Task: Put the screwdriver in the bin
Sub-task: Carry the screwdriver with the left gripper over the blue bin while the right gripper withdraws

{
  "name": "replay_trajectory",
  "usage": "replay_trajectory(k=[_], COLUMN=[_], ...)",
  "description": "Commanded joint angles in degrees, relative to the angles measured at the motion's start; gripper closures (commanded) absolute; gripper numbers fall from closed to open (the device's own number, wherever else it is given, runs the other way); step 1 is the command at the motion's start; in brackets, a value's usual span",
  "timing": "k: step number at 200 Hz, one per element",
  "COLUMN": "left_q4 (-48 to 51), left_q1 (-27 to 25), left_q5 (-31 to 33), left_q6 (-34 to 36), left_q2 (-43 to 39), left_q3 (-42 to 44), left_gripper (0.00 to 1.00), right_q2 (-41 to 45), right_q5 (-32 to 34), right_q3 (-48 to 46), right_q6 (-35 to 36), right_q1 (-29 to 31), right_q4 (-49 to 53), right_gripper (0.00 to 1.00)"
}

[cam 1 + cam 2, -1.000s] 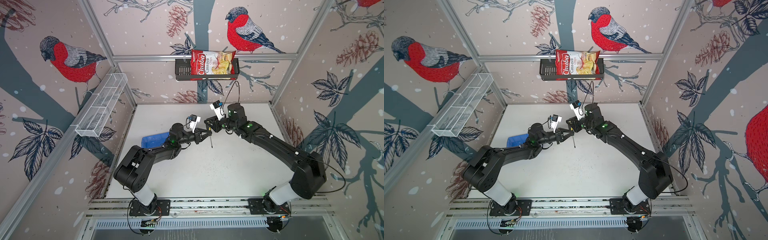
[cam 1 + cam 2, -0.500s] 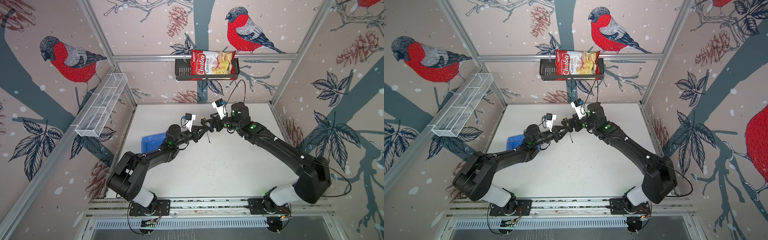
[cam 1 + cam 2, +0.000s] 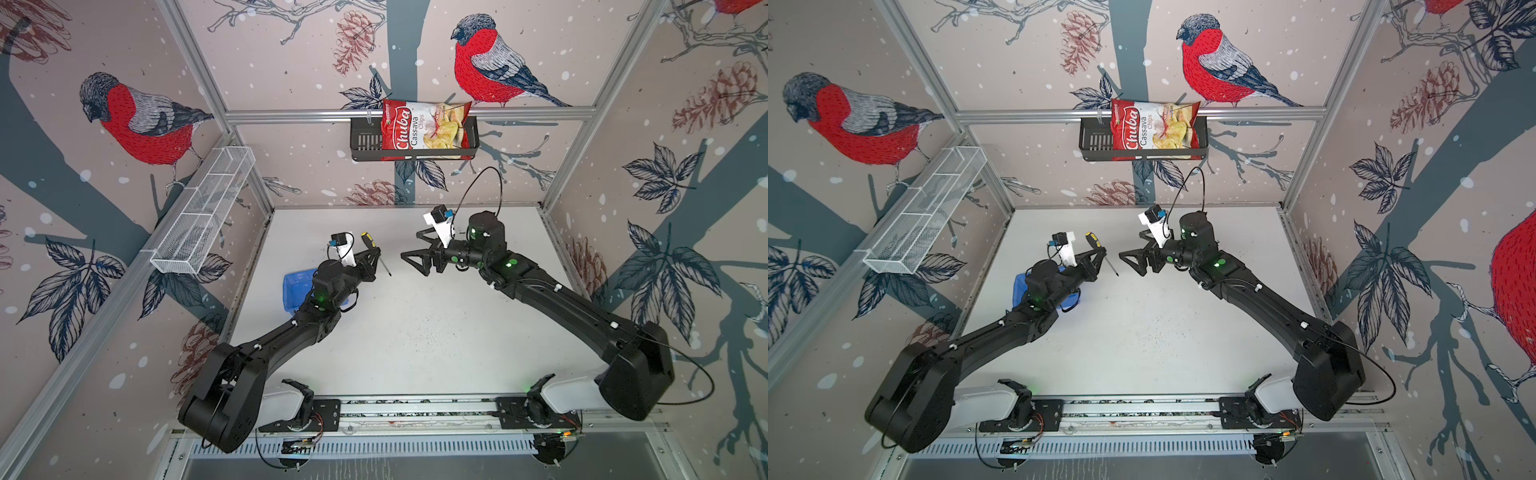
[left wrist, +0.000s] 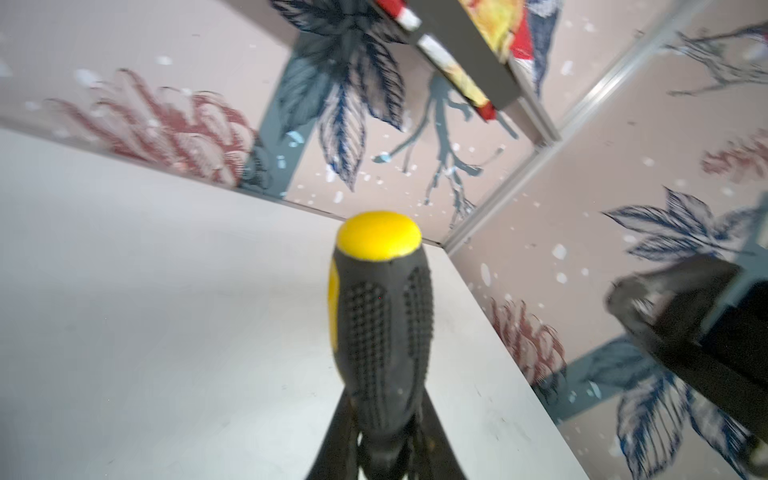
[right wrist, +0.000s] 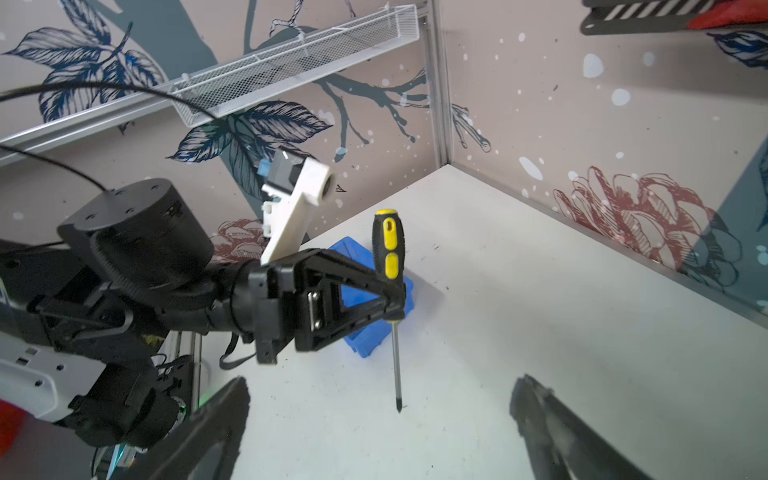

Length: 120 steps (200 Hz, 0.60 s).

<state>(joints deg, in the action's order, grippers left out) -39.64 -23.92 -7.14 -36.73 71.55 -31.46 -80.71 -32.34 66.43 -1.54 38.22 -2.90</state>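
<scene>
Screwdriver (image 5: pixel 387 245): upright and raised over the surface (image 3: pixel 415 332), tip down, outside the bin.
Left gripper (image 3: pixel 376 252): jaws clenched on the lower handle.
Right wrist view: shows the whole tool, shaft and tip.
Left wrist view: shows only the dimpled handle and yellow cap.
Bin (image 3: pixel 296 282): blue, on the surface, largely covered by the left arm; contents cannot be told.
Right gripper (image 3: pixel 410 245): jaws spread wide, near the shaft, apart from it.
Black slotted basket (image 3: pixel 365 141): back wall, holds a Chuba cassava chips bag (image 3: pixel 424 129).
White wire mesh basket (image 3: pixel 203 216): left wall.
</scene>
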Motion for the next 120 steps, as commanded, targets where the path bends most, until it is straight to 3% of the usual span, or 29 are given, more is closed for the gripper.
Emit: replay_trajectory(k=[1, 35, 59, 120], left_q4=[6.8, 14.9, 21.3, 28.4], left_q1=[1.6, 4.1, 7.0, 16.7], left_q5=[9.8, 20.9, 25.2, 21.0], left_q6=[-4.6, -10.7, -14.7, -25.1], left_q2=[-3.2, -8.6, -10.2, -8.5], left_q3=[1.3, 3.1, 2.3, 0.8], left_gripper=[1.0, 1.0, 1.0, 1.0], right_q2=[-0.2, -1.8, -3.6, -5.6], right_q5=[-2.9, -2.8, -2.8, -3.5], right_q3=[-0.2, 0.3, 1.6, 3.7], right_q6=[6.5, 10.3, 11.1, 18.9], right_q1=[1.6, 3.9, 5.1, 9.1], right_q4=[-3.1, -3.8, -3.9, -0.3], right_gripper=[0.0, 0.01, 0.0, 0.0])
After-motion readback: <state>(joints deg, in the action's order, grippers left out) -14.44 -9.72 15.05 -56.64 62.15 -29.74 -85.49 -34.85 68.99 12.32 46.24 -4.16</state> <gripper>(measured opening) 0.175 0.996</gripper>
